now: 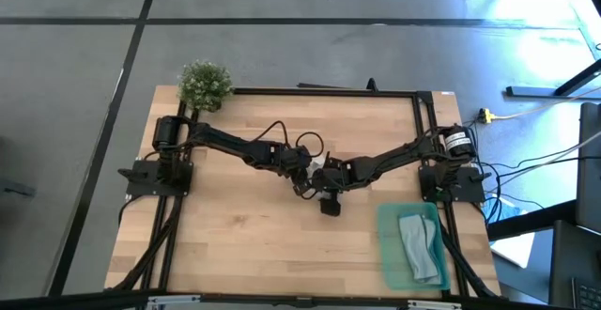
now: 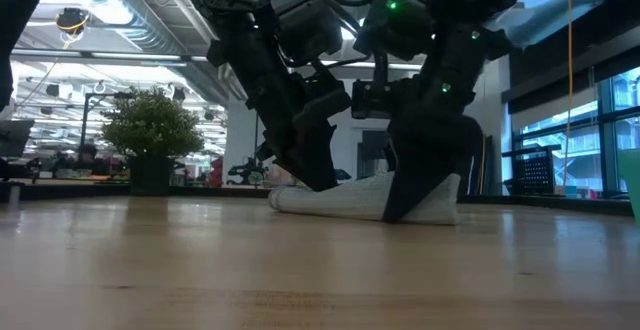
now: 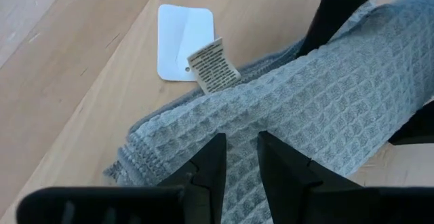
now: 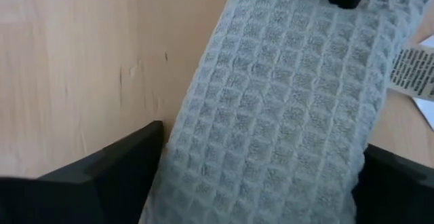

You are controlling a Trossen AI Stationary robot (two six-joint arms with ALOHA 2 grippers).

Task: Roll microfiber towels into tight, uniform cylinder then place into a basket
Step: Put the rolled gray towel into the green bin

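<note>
**Grey roll mid-desk, both arms on it**

I've got both grippers down at the middle of the desk (image 1: 235,225) on the rolled grey towel (image 2: 365,198). In the high view the arms hide the roll almost entirely. The low view shows it lying flat on the wood as a long low cylinder.

Right gripper (image 4: 261,170): jaws spread wide, one dark finger on each side of the roll, so it straddles the roll across its width. Long axis runs straight away from my right wrist. Not pinching yet, as far as I can see.

Left gripper (image 3: 239,163): jaws nearly together, only a narrow slot between them, tips pressed on the waffle cloth near the end with the care label (image 3: 213,64). Can't tell if a fold is caught in that slot.

The other towel (image 1: 420,246) already lies in the green basket (image 1: 387,254), near the front right corner of the desk by the right arm's base.

Judgement: right arm is the nearer one to the basket and already brackets the roll crosswise, so it looks like the one to close and carry.
</note>
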